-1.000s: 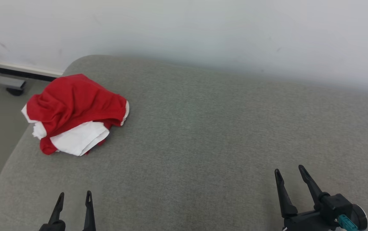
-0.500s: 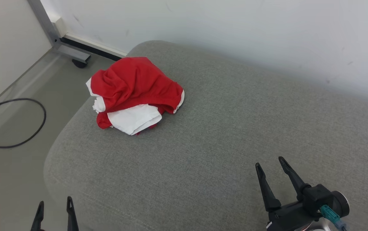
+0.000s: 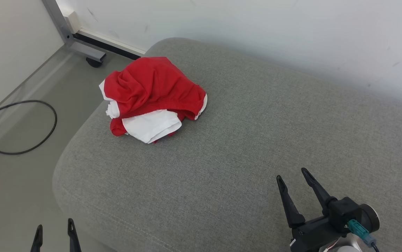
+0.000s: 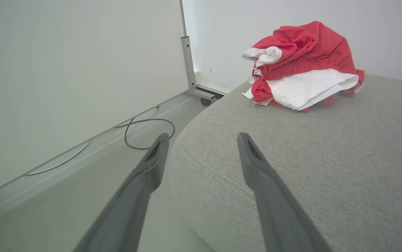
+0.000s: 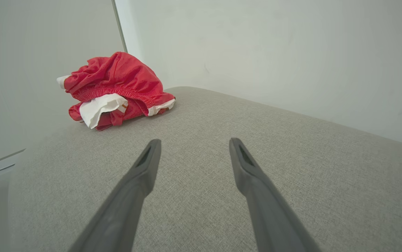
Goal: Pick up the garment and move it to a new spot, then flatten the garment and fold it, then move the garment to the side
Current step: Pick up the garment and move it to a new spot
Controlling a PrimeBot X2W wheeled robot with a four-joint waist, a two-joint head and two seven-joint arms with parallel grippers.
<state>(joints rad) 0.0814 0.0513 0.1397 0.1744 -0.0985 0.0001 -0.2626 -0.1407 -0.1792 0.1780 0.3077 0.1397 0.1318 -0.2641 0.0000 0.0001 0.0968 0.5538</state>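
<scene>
**A:** The garment (image 3: 153, 98), red with white panels, lies bunched in a heap near the far left corner of the grey seat cushion (image 3: 243, 147). Nothing is touching it.

**B:** The whole picture has swung over the last second, though.

**A:** That's the head turning left, not the cloth moving. The heap is on the same patch of cushion as before, but it now sits closer to the middle of the head view. The floor (image 3: 15, 196) and a looped black cable (image 3: 56, 122) have come into view beside it.

**B:** Shorts, would you say?

**A:** Possibly. There's a gathered band that looks like an elastic waist, but with it crumpled like that I can't be sure.

**B:** And the claws?

**A:** Both are spread as wide as they go and both are empty. The left gripper (image 3: 54, 225) hangs by the cushion's near left corner. From its wrist view, one finger is over the floor and the other over the cushion's rim. The right gripper (image 3: 291, 174) sits over the near right of the cushion, well away from the heap.

**B:** So where are we in the task?

**A:** Right at the start, I'd say. The robot has squared up to its target, but the pick-up hasn't begun. The left arm looks better placed to reach in. It needs to bite deep into the bundle so it lifts the whole heap and not just one loose white flap.
</scene>
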